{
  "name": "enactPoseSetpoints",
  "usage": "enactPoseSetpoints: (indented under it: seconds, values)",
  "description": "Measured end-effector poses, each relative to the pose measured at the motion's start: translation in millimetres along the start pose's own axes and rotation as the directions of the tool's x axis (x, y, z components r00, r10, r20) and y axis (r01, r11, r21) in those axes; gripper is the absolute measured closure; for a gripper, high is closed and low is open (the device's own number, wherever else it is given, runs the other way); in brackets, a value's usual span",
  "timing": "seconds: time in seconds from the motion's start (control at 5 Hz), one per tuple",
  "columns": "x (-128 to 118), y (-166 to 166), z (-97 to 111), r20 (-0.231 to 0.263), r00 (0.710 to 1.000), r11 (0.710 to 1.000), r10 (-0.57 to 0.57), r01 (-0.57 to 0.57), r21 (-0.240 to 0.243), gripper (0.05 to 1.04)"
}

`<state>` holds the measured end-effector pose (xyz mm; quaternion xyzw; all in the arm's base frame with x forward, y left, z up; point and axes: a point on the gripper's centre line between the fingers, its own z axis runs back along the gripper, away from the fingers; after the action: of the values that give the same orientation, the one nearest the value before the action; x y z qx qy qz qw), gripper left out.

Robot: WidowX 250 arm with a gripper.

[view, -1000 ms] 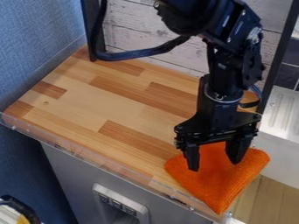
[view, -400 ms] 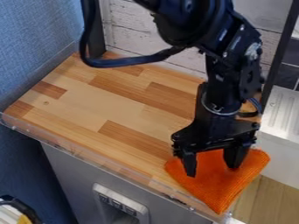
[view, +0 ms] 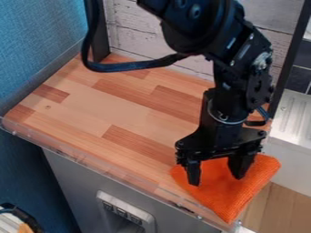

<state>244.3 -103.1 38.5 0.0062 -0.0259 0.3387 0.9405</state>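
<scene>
Hanging downward, black arm (view: 229, 98), jaws apart, just over orange cloth (view: 229, 198)

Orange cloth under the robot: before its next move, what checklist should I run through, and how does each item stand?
1. Jaws apart: ok.
2. Jaws above the cloth: ok.
3. Jaws touching the cloth: cannot tell.
4. Cloth wholly on the wooden counter: not ok, its right side seems to overhang the edge.
5. Black cable clear of the cloth: ok.
</scene>
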Motion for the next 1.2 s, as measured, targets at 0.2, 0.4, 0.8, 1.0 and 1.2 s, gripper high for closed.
enactPoseSetpoints:
  seconds: [0.2, 0.4, 0.8, 1.0, 1.2]
  values:
    - [2, -4, 2, -0.007, 1.0, 1.0, -0.005, 0.005, 0.025, 0.084]
    - [4, -9, 4, -0.022, 1.0, 0.998, -0.019, 0.02, 0.052, 0.086]
    - [9, -17, 3, -0.067, 0.998, 0.998, -0.019, 0.023, 0.063, 0.084]
    - [10, -18, 4, -0.087, 0.996, 0.998, -0.009, 0.014, 0.055, 0.084]
    - [10, -18, 4, -0.105, 0.994, 0.999, -0.009, 0.014, 0.043, 0.138]
